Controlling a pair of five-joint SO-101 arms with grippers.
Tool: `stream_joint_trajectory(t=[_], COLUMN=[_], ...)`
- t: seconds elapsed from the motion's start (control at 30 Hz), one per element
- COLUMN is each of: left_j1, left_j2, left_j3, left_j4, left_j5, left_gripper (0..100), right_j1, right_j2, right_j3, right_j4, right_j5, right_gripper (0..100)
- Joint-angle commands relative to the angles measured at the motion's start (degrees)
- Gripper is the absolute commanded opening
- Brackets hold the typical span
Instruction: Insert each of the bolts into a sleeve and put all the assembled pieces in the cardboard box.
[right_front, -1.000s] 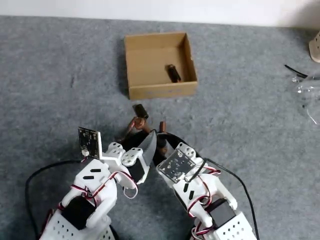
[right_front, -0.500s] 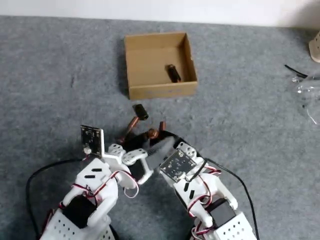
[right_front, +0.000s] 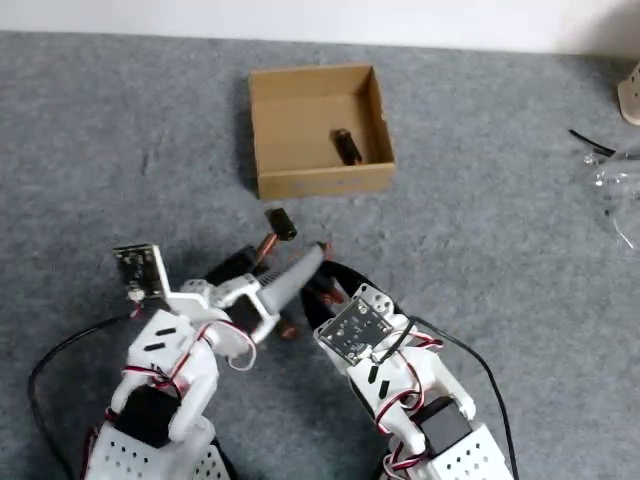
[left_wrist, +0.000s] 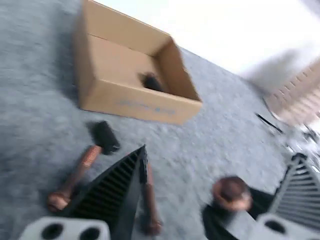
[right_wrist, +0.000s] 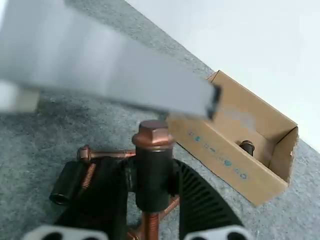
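Note:
My right gripper (right_wrist: 150, 200) is shut on a black sleeve (right_wrist: 152, 170) with a copper bolt through it, held upright just above the carpet. In the high view this gripper (right_front: 322, 290) sits in front of the cardboard box (right_front: 320, 182). My left gripper (left_wrist: 220, 160) stands open beside it, with the held bolt's head (left_wrist: 231, 192) between its spread fingers. A loose bolt (left_wrist: 75, 180) lies with its tip at a loose black sleeve (left_wrist: 104, 137), and a second bolt (left_wrist: 150, 200) lies close by. One assembled piece (right_front: 347, 147) rests inside the box.
Grey carpet covers the table, with free room to the left and right of the box. Clear plastic bits and a black cable (right_front: 610, 170) lie at the far right. The left arm's white finger (right_front: 295, 275) reaches across just beside the right gripper.
My left arm has swung away to the left and its jaws have spread wide. The bolt now stands in the sleeve in my right gripper, which has stayed in place.

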Motion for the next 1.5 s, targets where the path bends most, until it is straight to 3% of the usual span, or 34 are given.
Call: stream_joint_trajectory(t=[0.0, 0.27, 0.5, 0.6, 0.83, 1.0, 1.2, 1.33, 1.47], left_j1=[-6.02, -17.80, -20.44, -20.44, -20.62, -20.53, -20.62, -20.26, -20.44], left_j2=[-0.66, -0.57, -0.31, -0.22, -0.31, -0.48, -0.22, -0.22, -0.22], left_j3=[-3.30, -2.95, -3.21, -2.95, -2.95, -0.31, 5.32, 6.73, 7.25], left_j4=[-2.20, -2.81, 1.58, 1.67, 1.41, 0.18, -7.91, -8.35, -8.44], left_j5=[0.35, 0.09, -1.14, -5.19, -22.59, -29.54, -30.15, -39.30, -39.91], left_gripper=[39, 39, 39, 32, 1, 0, 1, 1, 1], right_j1=[0.84, 0.92, 2.77, 3.03, 4.09, 5.93, 6.37, 11.12, 12.44], right_j2=[-0.92, -0.92, -0.92, -0.92, -0.92, -0.92, -0.92, -0.92, -0.92], right_j3=[1.98, 2.07, 2.24, 2.24, 2.42, 2.42, 5.41, 6.81, 6.81], right_j4=[-2.86, -2.86, -3.03, -3.03, -2.95, -2.95, -6.90, -8.48, -8.57], right_j5=[0.44, 0.44, 0.18, 0.09, -1.14, -5.10, -5.10, -5.10, -5.10], right_gripper=[0.5, 0.5, 0.5, 0.5, 0.5, 0.5, 0.5, 0.5, 0.5])
